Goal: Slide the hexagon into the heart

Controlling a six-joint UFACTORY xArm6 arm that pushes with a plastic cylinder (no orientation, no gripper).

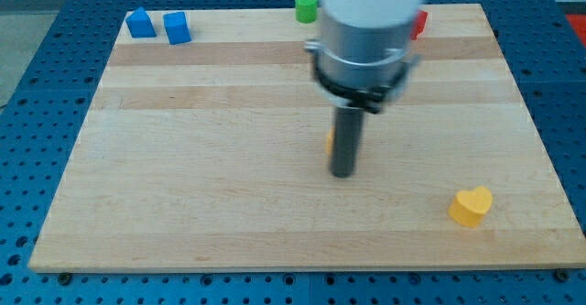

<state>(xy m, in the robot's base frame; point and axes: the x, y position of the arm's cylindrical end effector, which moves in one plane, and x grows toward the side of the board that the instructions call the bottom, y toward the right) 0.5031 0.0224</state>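
A yellow heart block (pixel 471 205) lies on the wooden board (pixel 201 186) near the view's bottom right. A small orange-yellow block (pixel 329 142) shows only as a sliver at the left side of my rod; its shape cannot be made out. My tip (pixel 342 173) rests on the board at the centre, touching or just beside that sliver, and well to the left of the heart.
Two blue blocks (pixel 140 23) (pixel 177 27) stand at the top left corner. A green block (pixel 306 7) sits at the top edge. A red block (pixel 419 23) peeks out behind the arm at the top right.
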